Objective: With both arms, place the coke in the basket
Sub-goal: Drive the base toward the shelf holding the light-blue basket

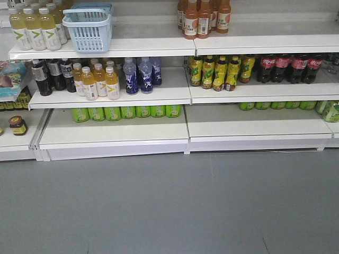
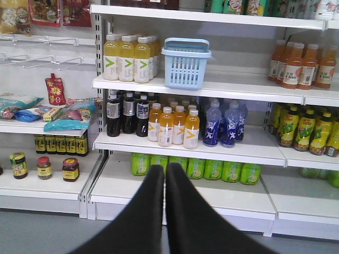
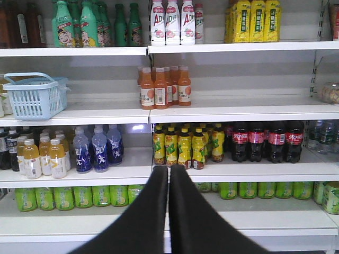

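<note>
Standing upright at the right of the middle shelf (image 3: 254, 170), the coke (image 3: 275, 140) lies up and right of the right gripper (image 3: 169, 172), the nearer arm. The basket (image 3: 34, 103) sits upper left, beyond the left gripper (image 2: 164, 172). Both jaws are together and empty.

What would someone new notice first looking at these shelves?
Probably the light blue basket beside pale yellow drinks on the upper left shelf. Next, the red-labelled cola bottles on the middle shelf, far right. The left gripper and right gripper, both closed, fill the bottom of their wrist views.
</note>
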Available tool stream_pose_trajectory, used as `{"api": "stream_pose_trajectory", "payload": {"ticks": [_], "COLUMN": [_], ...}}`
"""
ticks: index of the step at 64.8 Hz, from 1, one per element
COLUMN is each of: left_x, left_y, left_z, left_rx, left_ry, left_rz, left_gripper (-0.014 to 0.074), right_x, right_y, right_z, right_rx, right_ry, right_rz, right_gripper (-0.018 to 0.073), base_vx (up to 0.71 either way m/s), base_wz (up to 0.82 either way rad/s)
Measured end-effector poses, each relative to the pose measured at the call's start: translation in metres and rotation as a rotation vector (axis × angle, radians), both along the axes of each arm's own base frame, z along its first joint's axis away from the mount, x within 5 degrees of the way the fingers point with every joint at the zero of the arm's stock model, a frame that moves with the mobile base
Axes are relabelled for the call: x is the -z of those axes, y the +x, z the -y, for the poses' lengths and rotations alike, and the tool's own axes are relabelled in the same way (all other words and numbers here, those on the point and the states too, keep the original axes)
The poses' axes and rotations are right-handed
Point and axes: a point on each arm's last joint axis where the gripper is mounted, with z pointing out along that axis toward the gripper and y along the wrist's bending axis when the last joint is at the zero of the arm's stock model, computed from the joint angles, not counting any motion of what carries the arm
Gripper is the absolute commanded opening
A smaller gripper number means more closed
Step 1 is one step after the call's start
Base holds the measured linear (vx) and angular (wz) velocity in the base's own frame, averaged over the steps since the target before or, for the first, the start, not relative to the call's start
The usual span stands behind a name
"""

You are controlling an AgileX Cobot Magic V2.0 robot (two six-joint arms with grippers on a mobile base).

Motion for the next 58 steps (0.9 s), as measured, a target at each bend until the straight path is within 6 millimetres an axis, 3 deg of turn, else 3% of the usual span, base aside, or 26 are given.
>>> {"api": "stream_pose_trajectory", "payload": {"ticks": [58], "left_x": [0.0000], "left_y": [0.0000], "left_z": [0.0000], "left_rx": [0.000], "left_ry": [0.000], "left_rz": [0.000], "left_gripper": [-0.0006], "right_x": [0.0000], "right_y": [0.0000], "right_z": [0.0000], "right_rx": [0.000], "right_ry": [0.000], "right_rz": [0.000], "right_gripper": [-0.0005], "base_vx": [0.00], "base_wz": [0.00]}}
